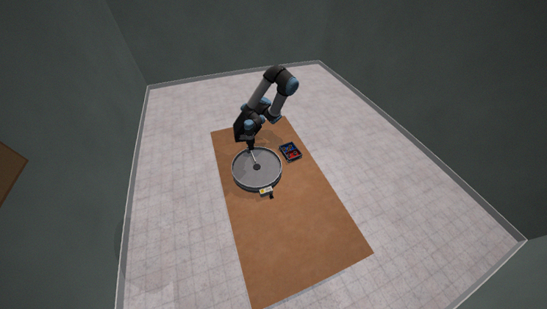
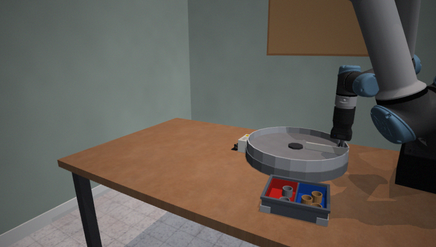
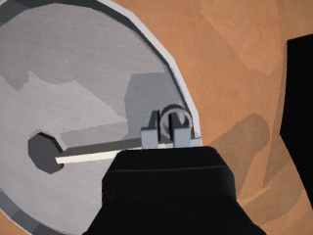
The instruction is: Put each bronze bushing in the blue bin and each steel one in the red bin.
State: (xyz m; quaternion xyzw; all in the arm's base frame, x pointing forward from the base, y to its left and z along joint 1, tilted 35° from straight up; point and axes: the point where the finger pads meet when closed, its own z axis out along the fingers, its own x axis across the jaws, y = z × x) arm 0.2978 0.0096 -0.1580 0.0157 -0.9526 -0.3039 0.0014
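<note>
The turntable (image 1: 261,179) (image 2: 275,139) (image 3: 98,108) is a round grey dish with a raised rim. My gripper (image 1: 250,150) (image 2: 341,143) (image 3: 163,119) points down inside the rim on the robot's side. It is slightly open at a grey steel bushing (image 3: 173,107): one finger is inside the ring, the other outside, with the wall between them. Whether the bushing touches the dish cannot be told. The blue bin (image 2: 303,188) holds three bronze bushings (image 2: 316,196). The red bin (image 2: 274,187) holds two steel bushings (image 2: 287,191).
A pale straight bar (image 1: 253,157) (image 2: 324,147) (image 3: 88,157) runs from the dark hub (image 1: 256,166) (image 2: 295,145) (image 3: 45,153) to the rim, close beside the gripper. A small white box (image 1: 265,191) (image 2: 243,144) stands against the turntable's far side.
</note>
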